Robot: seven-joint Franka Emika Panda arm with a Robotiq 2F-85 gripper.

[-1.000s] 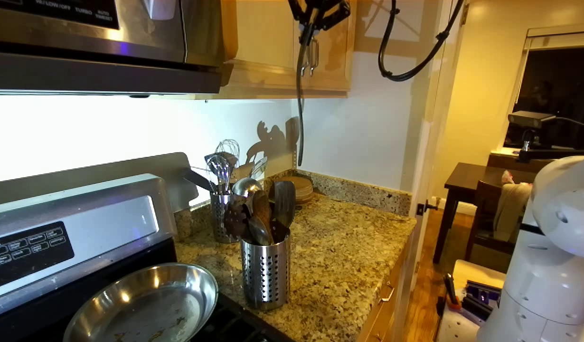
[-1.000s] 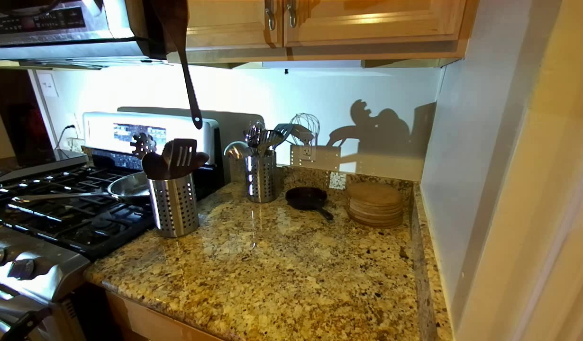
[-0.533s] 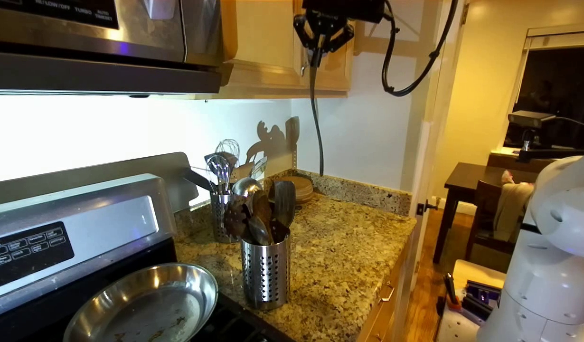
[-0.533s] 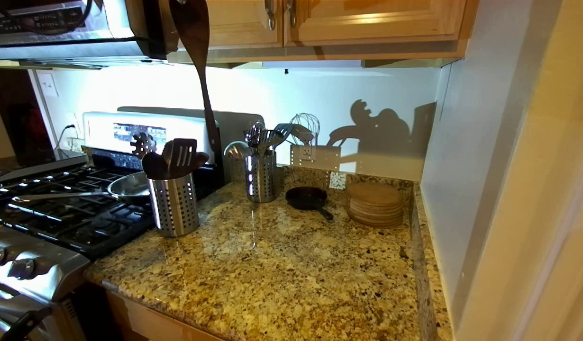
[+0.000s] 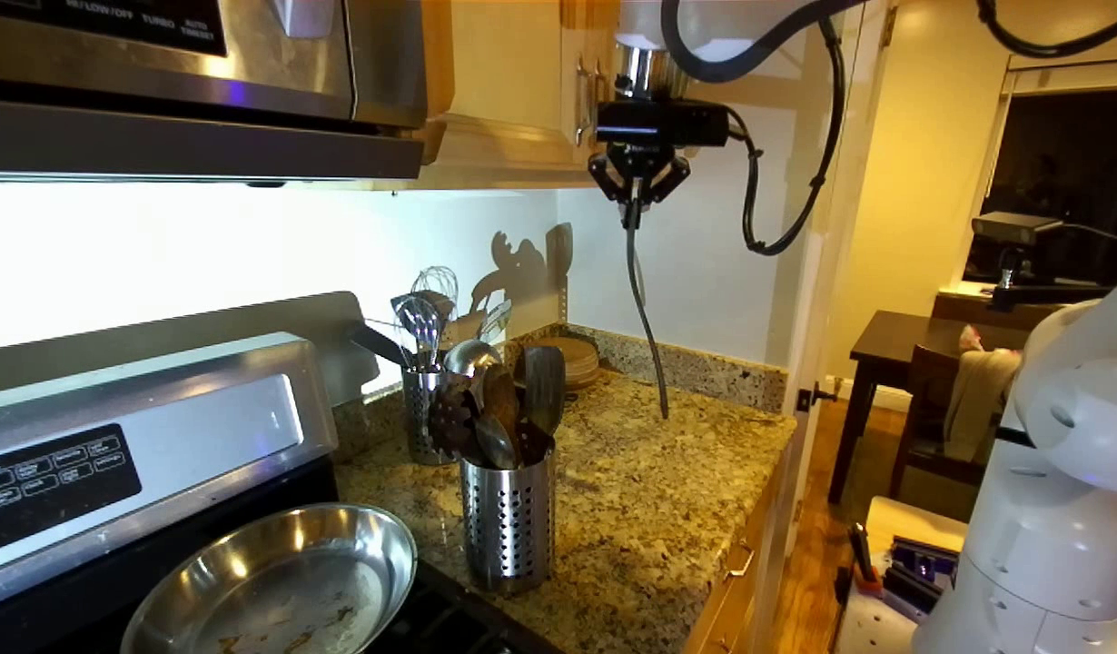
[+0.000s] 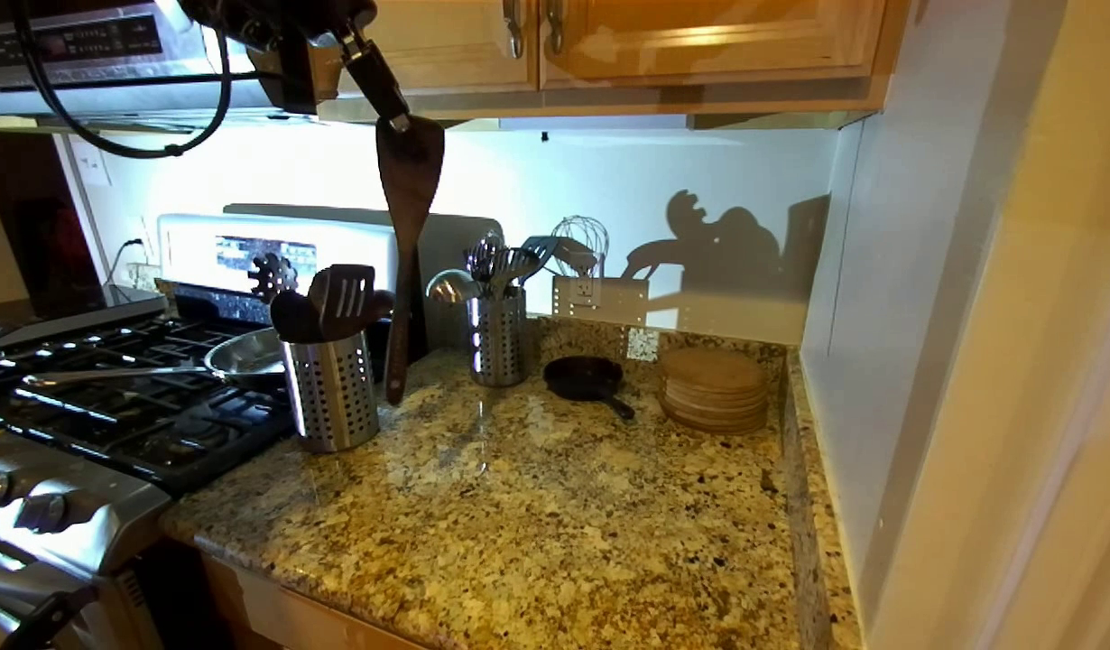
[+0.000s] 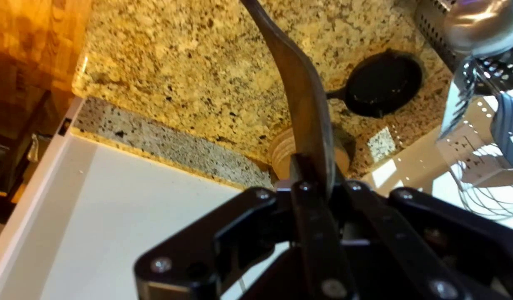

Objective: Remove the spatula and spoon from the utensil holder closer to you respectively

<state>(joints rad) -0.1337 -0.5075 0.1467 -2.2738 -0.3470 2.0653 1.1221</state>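
My gripper [image 5: 631, 218] is pinched tight on the spatula [image 6: 411, 171] by its flat head; it hangs below me, approx. vert., handle down over the counter [image 6: 555, 524], prob. needs tilting to lie flat. Holder [image 6: 332, 397] stands apart.

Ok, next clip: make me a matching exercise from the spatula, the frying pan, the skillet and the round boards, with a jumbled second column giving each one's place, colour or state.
Things
1. spatula
2. frying pan
3. skillet
4. round boards

Descriptions
A. silver-coloured, on the stove
B. stacked near the corner of the counter
C. held in the gripper, wide end up
D. black, lying on the counter

Pairs: 1-C; 2-A; 3-D; 4-B
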